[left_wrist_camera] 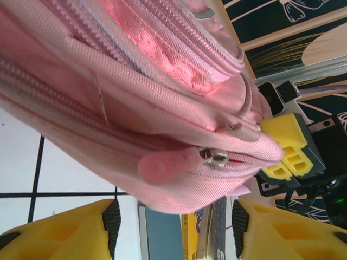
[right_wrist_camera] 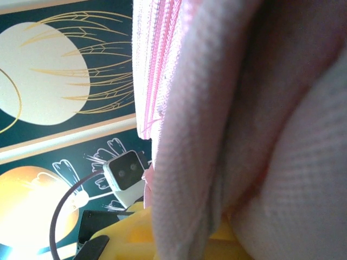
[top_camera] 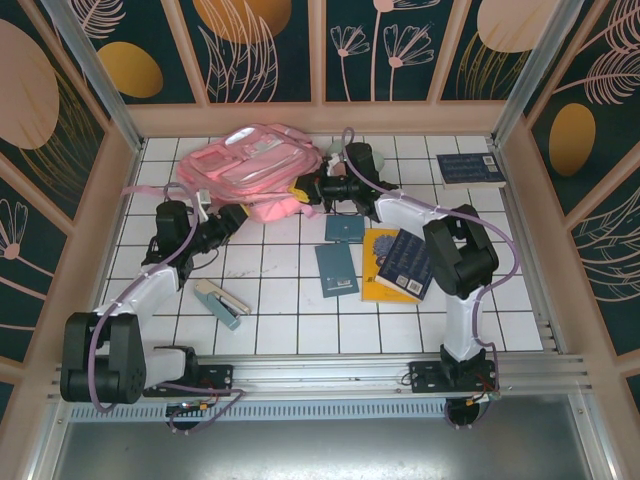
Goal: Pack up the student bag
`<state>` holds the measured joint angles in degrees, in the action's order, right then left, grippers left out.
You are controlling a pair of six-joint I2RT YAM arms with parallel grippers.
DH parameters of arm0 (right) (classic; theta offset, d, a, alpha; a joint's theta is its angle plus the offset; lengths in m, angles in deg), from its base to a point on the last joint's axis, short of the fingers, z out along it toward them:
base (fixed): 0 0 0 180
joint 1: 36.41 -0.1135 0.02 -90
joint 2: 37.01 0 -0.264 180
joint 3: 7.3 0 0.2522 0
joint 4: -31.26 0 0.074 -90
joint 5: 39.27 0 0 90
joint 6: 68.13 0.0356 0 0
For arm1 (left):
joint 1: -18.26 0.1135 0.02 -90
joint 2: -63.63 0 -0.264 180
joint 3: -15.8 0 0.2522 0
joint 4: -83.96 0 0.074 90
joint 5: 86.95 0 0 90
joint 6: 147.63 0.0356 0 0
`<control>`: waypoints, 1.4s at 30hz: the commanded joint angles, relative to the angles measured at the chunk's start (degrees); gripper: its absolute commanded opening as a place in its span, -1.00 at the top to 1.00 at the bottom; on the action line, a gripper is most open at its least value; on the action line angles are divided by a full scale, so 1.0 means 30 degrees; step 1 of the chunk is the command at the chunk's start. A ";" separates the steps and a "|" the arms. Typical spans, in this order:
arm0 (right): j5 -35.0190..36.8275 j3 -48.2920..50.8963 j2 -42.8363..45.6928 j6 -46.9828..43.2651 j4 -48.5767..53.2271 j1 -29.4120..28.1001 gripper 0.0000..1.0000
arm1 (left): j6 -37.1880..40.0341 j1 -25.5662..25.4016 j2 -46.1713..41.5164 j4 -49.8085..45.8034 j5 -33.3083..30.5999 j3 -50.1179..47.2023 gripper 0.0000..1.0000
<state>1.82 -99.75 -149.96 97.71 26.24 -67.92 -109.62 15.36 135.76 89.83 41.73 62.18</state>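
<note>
Yellow fingers [left_wrist_camera: 65, 233] of the left hand [left_wrist_camera: 173, 216] stand wide apart and empty, just short of a pink zipper pull [left_wrist_camera: 168, 162]. Beyond, at eleven o'clock on the white tiled table [top_camera: 290, 330], lies the pink student bag [top_camera: 250, 160]. At its three o'clock edge sits the right hand [top_camera: 303, 188], smothered in fabric, grip closed on the bag. Held only there, the limp bag could slide when the zip is tugged.

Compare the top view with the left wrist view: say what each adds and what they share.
Top view: the stapler and the dark blue book at the far right. Left wrist view: the zipper pull up close and the left tool's open fingers. Both: the pink backpack, the right tool pinching its edge, the white tiled table.
</note>
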 commanded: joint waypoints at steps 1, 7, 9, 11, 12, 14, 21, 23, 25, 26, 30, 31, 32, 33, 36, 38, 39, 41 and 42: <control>-0.1189 -0.0809 0.1657 0.0093 -0.2408 -0.0345 1.00 | -0.0015 0.0112 0.0319 0.1261 -0.0016 0.0710 -0.17; -0.1218 -0.0779 0.1784 0.0079 -0.2490 -0.0511 1.00 | 0.0158 0.0116 0.0620 0.1351 -0.0088 0.0932 -0.14; -0.1218 -0.0780 0.1810 -0.0016 -0.2387 -0.0582 1.00 | 0.0233 0.0116 0.0627 0.1348 -0.0097 0.0991 -0.12; -0.1189 -0.0693 0.1768 0.0006 -0.2435 -0.0636 1.00 | 0.0247 0.0116 0.0607 0.1393 -0.0080 0.1048 -0.11; -0.1189 -0.0663 0.1783 -0.0020 -0.2424 -0.0665 1.00 | 0.0264 0.0116 0.0641 0.1399 -0.0028 0.1104 -0.10; -0.1159 -0.0625 0.1729 -0.0075 -0.2423 -0.0711 1.00 | 0.0307 0.0116 0.0649 0.1474 0.0091 0.1189 -0.08; -0.1042 -0.0597 0.1454 -0.0200 -0.2377 -0.0718 1.00 | 0.1055 0.0118 0.0080 0.0430 0.0262 0.1511 -0.02; -0.0991 -0.0689 0.1399 -0.0312 -0.2272 -0.0704 1.00 | 0.1260 0.0116 0.0020 0.0158 0.0321 0.1519 -0.01; -0.0954 -0.0707 0.1331 -0.0346 -0.2218 -0.0712 1.00 | 0.1356 0.0116 -0.0123 0.0038 0.0300 0.1409 0.01; -0.0926 -0.0721 0.1269 -0.0402 -0.2142 -0.0707 1.00 | 0.1454 0.0116 -0.0210 -0.0089 0.0292 0.1376 0.02; -0.0891 -0.0750 0.1178 -0.0518 -0.2004 -0.0735 1.00 | 0.2032 0.0116 -0.0374 -0.0731 0.0190 0.1312 0.03; -0.0852 -0.0749 0.1178 -0.0572 -0.1956 -0.0733 1.00 | 0.2207 0.0116 -0.0419 -0.0959 0.0147 0.1285 0.03; -0.0837 -0.0765 0.1166 -0.0622 -0.1914 -0.0728 1.00 | 0.2351 0.0116 -0.0476 -0.1171 0.0074 0.1257 0.04; -0.0811 -0.0805 0.1126 -0.0664 -0.1833 -0.0731 1.00 | 0.2484 0.0123 -0.0517 -0.1337 0.0024 0.1254 0.04; -0.0778 -0.0809 0.1108 -0.0697 -0.1820 -0.0750 1.00 | 0.2772 0.0116 -0.0698 -0.1689 -0.0147 0.1196 0.04; -0.0749 -0.0837 0.1071 -0.0754 -0.1738 -0.0789 1.00 | 0.2958 0.0101 -0.0673 -0.1953 -0.0177 0.1255 0.05; -0.0721 -0.0896 0.1070 -0.0806 -0.1689 -0.0816 1.00 | 0.2990 0.0116 -0.0708 -0.2004 -0.0205 0.1255 0.06; -0.0720 -0.0904 0.1016 -0.0844 -0.1648 -0.0835 1.00 | 0.3045 0.0116 -0.0733 -0.2089 -0.0291 0.1283 0.06; -0.0692 -0.0897 0.1039 -0.0893 -0.1593 -0.0863 1.00 | 0.3081 0.0116 -0.0798 -0.2139 -0.0323 0.1313 0.06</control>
<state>2.67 -99.75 -149.04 97.20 25.98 -69.29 -102.38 15.36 134.69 84.70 41.36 64.82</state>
